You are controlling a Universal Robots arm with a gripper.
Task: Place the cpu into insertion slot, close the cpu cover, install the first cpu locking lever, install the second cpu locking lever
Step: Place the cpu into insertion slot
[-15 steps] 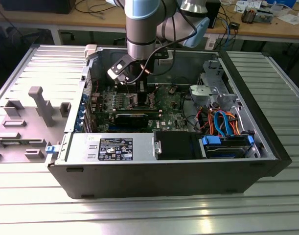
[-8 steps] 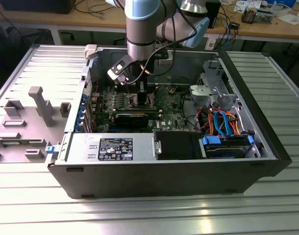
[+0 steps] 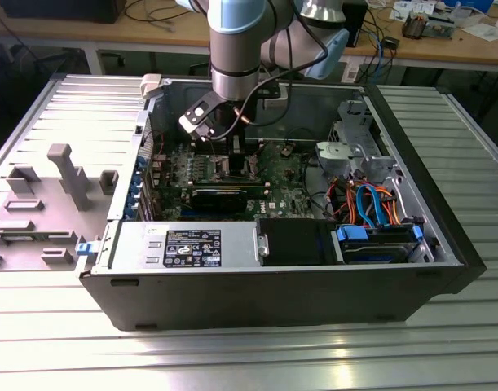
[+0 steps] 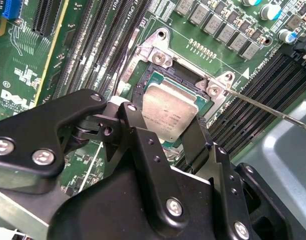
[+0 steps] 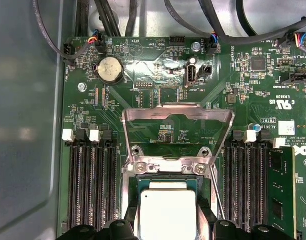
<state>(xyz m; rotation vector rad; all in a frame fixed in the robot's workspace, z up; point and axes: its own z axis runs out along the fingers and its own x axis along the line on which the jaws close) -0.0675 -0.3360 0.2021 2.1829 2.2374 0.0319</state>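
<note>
Whether the gripper's (image 4: 164,117) fingers clamp the cpu (image 4: 174,106) or stand just clear of its edges cannot be told; they straddle it closely on two sides. The cpu lies between them, face up in the insertion slot (image 4: 179,75), apparently level. Just beyond the gripper the cpu cover (image 5: 177,108) stands open and raised, and a thin lever rod (image 4: 263,107) juts free to one side. The likely hazard is a chip seated slightly askew. Any sideways drag from the gripper could shift it and bend the slot's contacts, or knock the raised cover.
</note>
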